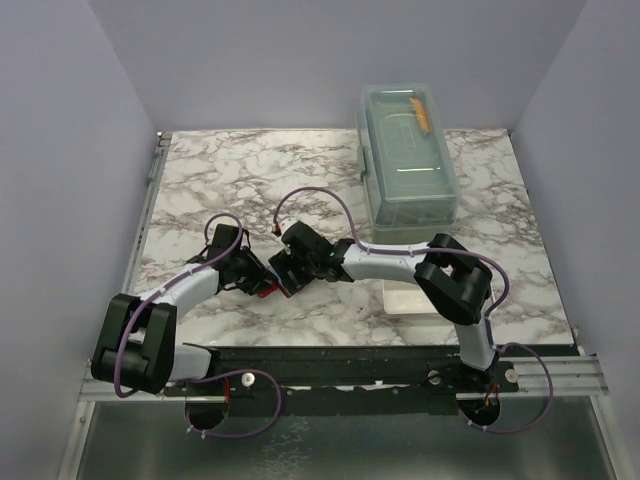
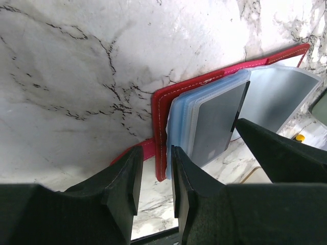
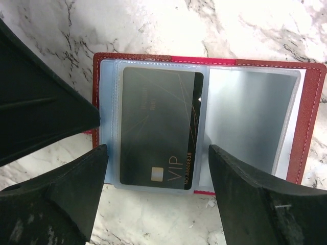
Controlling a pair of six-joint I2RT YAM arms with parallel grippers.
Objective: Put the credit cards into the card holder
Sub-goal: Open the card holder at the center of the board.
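Observation:
The red card holder [image 3: 311,112] lies open on the marble table, its clear plastic sleeves [image 3: 250,117] showing. A black credit card marked VIP [image 3: 158,127] sits inside the left sleeve. My right gripper [image 3: 158,168] hovers over it, open wide and empty, with a finger on each side of the card. My left gripper [image 2: 155,171] has its jaws a little apart. They straddle the edge of the holder's red cover [image 2: 161,132] without clamping it. The card [image 2: 219,122] also shows there in the sleeves. From above, both grippers [image 1: 262,280] [image 1: 287,268] meet over the holder [image 1: 266,291].
A clear plastic box [image 1: 405,150] with a lid stands at the back right. A white tray [image 1: 408,298] lies near the front, partly under the right arm [image 1: 455,285]. The left arm's finger [image 3: 41,102] crosses the right wrist view at the upper left.

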